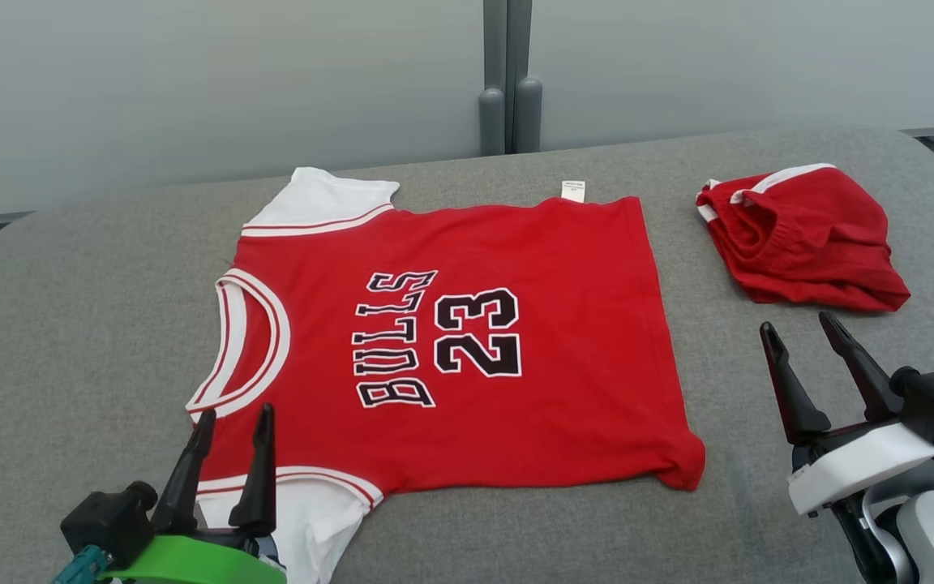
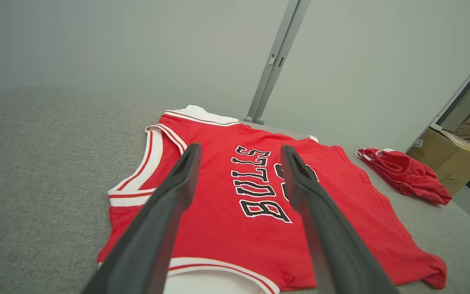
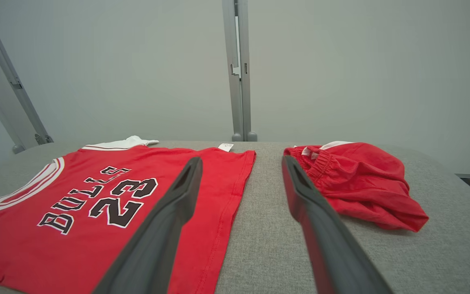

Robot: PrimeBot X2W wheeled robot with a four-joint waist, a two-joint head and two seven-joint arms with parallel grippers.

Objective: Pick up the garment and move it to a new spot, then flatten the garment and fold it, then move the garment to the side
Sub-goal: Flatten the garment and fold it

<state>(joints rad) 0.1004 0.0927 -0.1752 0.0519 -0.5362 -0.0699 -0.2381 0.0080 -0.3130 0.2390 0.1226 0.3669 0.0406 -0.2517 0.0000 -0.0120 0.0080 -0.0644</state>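
A red jersey [image 1: 564, 324] with white sleeves and black "BULLS 23" lettering lies spread flat on the grey padded table [image 1: 70, 308], collar toward the left. My left gripper [image 1: 233, 412] stands open above the jersey's near left corner, over the near sleeve, holding nothing. In the left wrist view the jersey [image 2: 214, 228] stretches away under the open left gripper [image 2: 239, 149]. My right gripper [image 1: 799, 324] is open above bare table, right of the jersey's hem. From the right wrist, the right gripper [image 3: 241, 161] points between the jersey [image 3: 218, 179] and the red shorts.
Crumpled red shorts [image 1: 807, 235] with white trim lie at the table's far right, also seen as shorts [image 3: 361, 183] and shorts [image 2: 406, 175]. A grey wall with a vertical post [image 1: 506, 81] backs the table. A cardboard box [image 2: 447, 157] stands beyond the right end.
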